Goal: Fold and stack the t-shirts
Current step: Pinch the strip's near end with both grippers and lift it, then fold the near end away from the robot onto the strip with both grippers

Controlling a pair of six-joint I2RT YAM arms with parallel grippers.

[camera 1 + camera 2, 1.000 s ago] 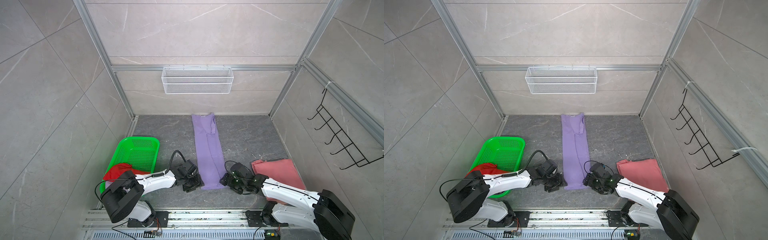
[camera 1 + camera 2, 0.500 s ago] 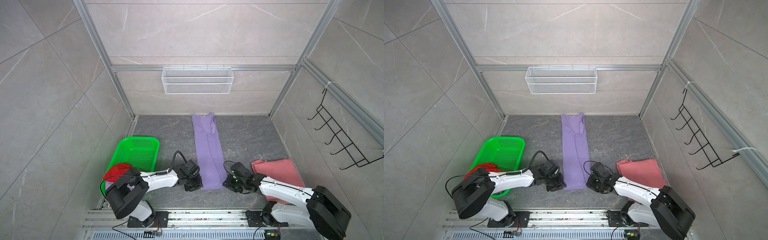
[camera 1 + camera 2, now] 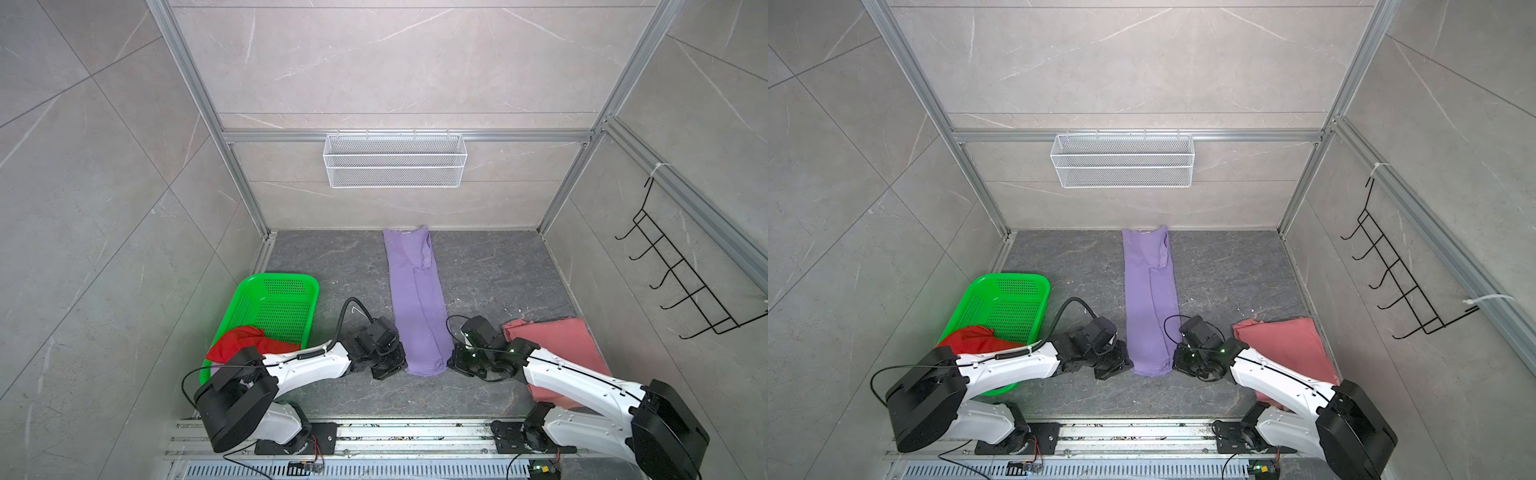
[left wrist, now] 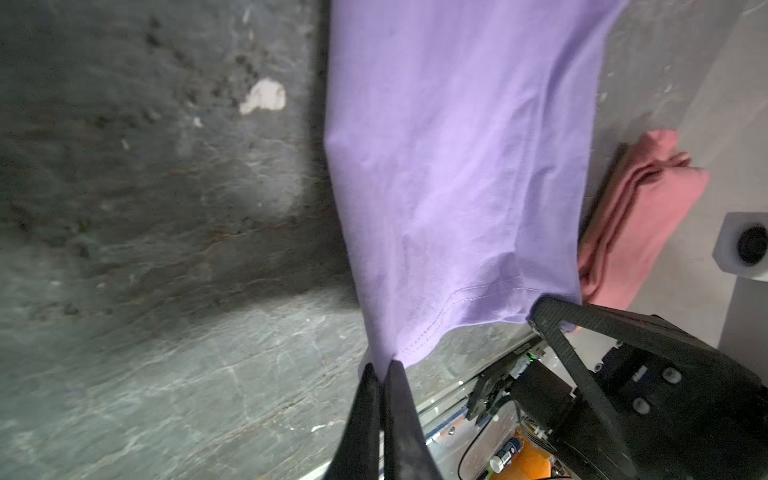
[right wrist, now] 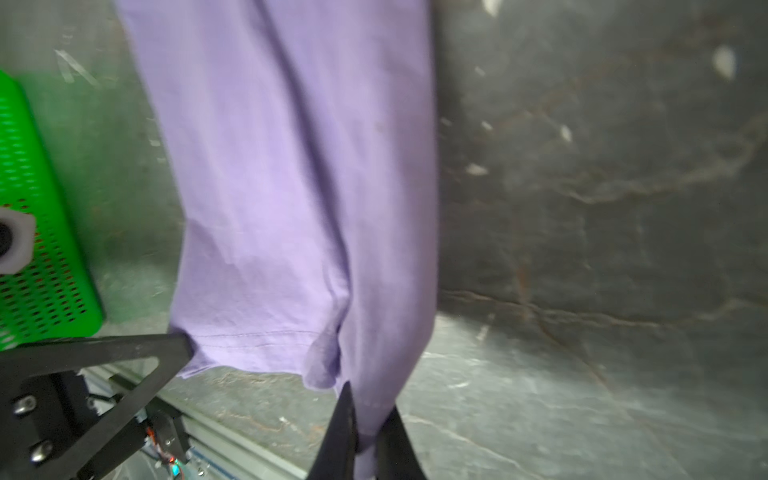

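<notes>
1. Lavender cloth is sitting pinched between the black fingers of the left gripper (image 4: 380,368), which is clamping one hem corner of the lavender t-shirt (image 4: 457,166). The left wrist view is showing this bite.
2. The right gripper (image 5: 368,401) is clenching the opposite hem corner, with a tuck of fabric showing between its fingers in the right wrist view.
3. In both top views the gripper bodies are hiding those fingertips. There the two grippers are flanking the near end of the lavender t-shirt (image 3: 417,307), which is lying as a long narrow strip reaching to the back wall.
4. The left wrist view is also revealing the stacked fold edges of the salmon-pink t-shirt (image 4: 636,208). In a top view the salmon-pink t-shirt (image 3: 557,345) is lying flat near the right wall, partly under the right arm.
5. The green basket (image 3: 286,307) is standing at the left, holding the red t-shirt (image 3: 245,343) bunched at its near end.
6. The worktop (image 3: 332,257) is showing dark grey, stone-patterned and flecked with pale specks. Grey tiled walls and an aluminium frame are enclosing it, with a white wire basket (image 3: 395,166) hanging on the back rail and a black hook rack (image 3: 681,282) hanging on the right wall.
</notes>
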